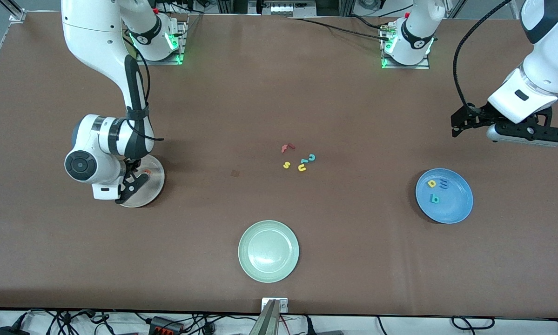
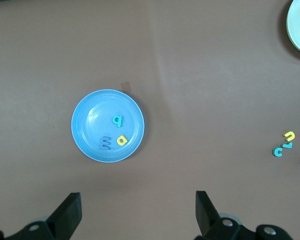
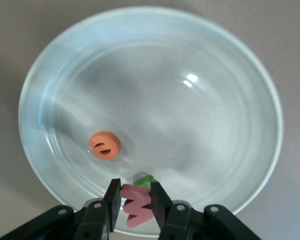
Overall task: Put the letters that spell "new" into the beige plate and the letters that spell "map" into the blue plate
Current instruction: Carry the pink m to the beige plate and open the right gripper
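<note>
On the counter (image 1: 279, 93): brown surface, carrying three plates and a loose cluster of foam letters at its middle.
Right arm: reaches down over the beige plate at its own end of the counter.
Left arm: waits raised at its own end, above bare counter beside the blue plate.
Beige plate (image 3: 230, 75): partly hidden under the right arm in the front view; holds an orange "e" (image 3: 104, 145) lying flat, and a green letter (image 3: 146, 181) mostly hidden, too little showing to read.
Blue plate (image 1: 455, 204): holds the blue "m" (image 2: 105, 144), the yellow "a" (image 2: 121, 140) and the teal "p" (image 2: 117, 120), all flat and close together, "m" and "a" just beside each other.
Pale green plate (image 1: 268, 251): nearest the front camera, midway along the counter.
Right claw (image 3: 132, 202): fingers narrow, clamped on the pinkish-red "w" (image 3: 137, 207), held low over the beige plate's rim.
Left claw (image 2: 137, 215): fingers wide apart, nothing between them.
Loose letters: red "f" (image 1: 287, 148), yellow "s" (image 1: 286, 164), yellow "u" (image 1: 302, 168) and teal "c" (image 1: 312, 157), with one more teal piece touching the "u"; all well apart from every plate.
</note>
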### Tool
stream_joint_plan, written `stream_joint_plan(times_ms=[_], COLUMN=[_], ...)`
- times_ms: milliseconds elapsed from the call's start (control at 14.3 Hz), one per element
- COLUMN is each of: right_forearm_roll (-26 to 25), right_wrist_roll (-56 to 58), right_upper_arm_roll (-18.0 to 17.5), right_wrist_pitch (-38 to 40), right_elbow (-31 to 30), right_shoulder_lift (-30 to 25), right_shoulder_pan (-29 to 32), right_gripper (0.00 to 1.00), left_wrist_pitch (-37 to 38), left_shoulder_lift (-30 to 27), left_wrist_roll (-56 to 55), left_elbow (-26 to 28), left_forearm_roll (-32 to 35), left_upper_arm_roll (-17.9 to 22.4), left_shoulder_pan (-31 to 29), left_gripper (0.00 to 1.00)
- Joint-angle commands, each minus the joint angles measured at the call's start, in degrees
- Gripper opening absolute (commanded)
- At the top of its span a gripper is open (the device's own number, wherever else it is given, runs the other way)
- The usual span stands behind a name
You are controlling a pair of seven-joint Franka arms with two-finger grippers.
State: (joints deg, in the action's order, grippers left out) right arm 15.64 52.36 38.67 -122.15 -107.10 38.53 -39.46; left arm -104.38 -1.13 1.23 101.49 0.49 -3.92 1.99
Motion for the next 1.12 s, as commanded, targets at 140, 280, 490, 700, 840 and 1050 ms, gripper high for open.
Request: stream_joint_plan(times_ms=[140, 280, 490, 700, 840, 1050], right_forearm_roll=[2.98, 3.26, 3.34, 3.43, 4.74, 6.24], right_wrist_roll=[0.29, -0.23, -0.85, -5.84, -11.28, -19.02], right_upper_arm_roll=[-1.14, -0.97, 0.35, 2.28, 3.86, 4.57], right_wrist_pitch=[-0.28, 0.42, 0.86, 4.80, 9.72, 13.43], right_elbow=[-0.83, -0.30, 1.19, 4.61, 8.82, 12.61], right_shoulder_lift=[-0.21, -0.91, -3.36, -6.70, -7.42, -7.42], right_shoulder_pan=[0.44, -0.08, 0.00, 0.17, 0.27, 0.53], right_gripper=[1.00, 1.00, 1.00, 1.00, 1.00, 1.00], left_wrist_pitch=[0.05, 0.05, 0.05, 0.05, 0.05, 0.05], left_shoulder_lift=[-0.97, -0.97, -0.97, -0.89, -0.89, -0.89], left_wrist_roll=[0.53, 0.53, 0.44, 0.53, 0.53, 0.53], left_elbow=[0.64, 0.64, 0.55, 0.55, 0.55, 0.55], left_forearm_roll=[-0.14, -0.14, -0.14, -0.14, -0.14, -0.14], left_upper_arm_roll=[0.05, 0.05, 0.05, 0.05, 0.05, 0.14], left_shoulder_pan=[0.29, 0.38, 0.47, 0.55, 0.64, 0.64], left_gripper=[1.00, 1.00, 1.00, 1.00, 1.00, 1.00])
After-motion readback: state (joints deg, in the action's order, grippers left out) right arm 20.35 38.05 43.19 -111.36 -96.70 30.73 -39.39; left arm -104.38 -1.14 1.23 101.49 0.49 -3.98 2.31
